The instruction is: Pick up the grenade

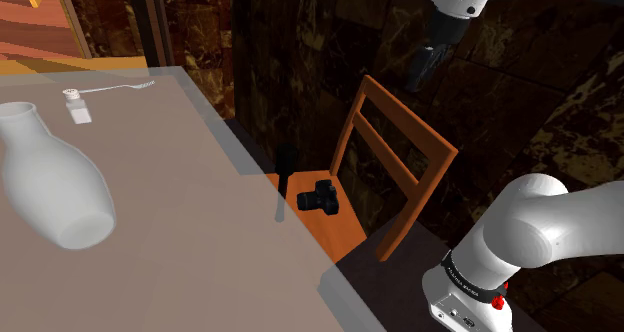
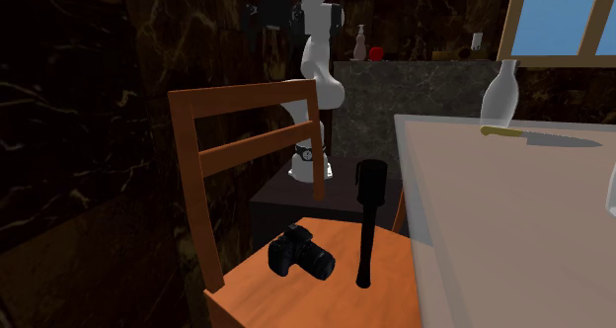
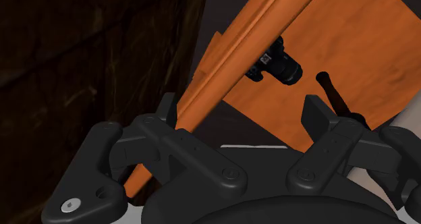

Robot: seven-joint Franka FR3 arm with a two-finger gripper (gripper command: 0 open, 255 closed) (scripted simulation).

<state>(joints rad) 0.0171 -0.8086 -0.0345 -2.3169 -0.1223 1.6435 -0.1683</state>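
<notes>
The grenade (image 1: 285, 170) is a black stick type with a long handle, standing upright on the orange wooden chair seat (image 2: 331, 294) near the table's edge. In the second exterior view the grenade (image 2: 368, 217) rises beside a black camera (image 2: 301, 254). My gripper (image 1: 425, 68) hangs high above the chair's backrest, well clear of the grenade. In the wrist view the gripper (image 3: 243, 115) is open with nothing between its fingers, and the grenade (image 3: 332, 91) shows far below, just past one fingertip (image 3: 317, 115), with the camera (image 3: 276, 64) close by.
The chair's slatted backrest (image 1: 395, 150) stands between the gripper and the seat. A grey table (image 1: 170, 230) borders the seat, carrying a white vase (image 1: 50, 180), a small shaker (image 1: 77, 105) and a fork (image 1: 110, 88). Dark marbled walls close in behind.
</notes>
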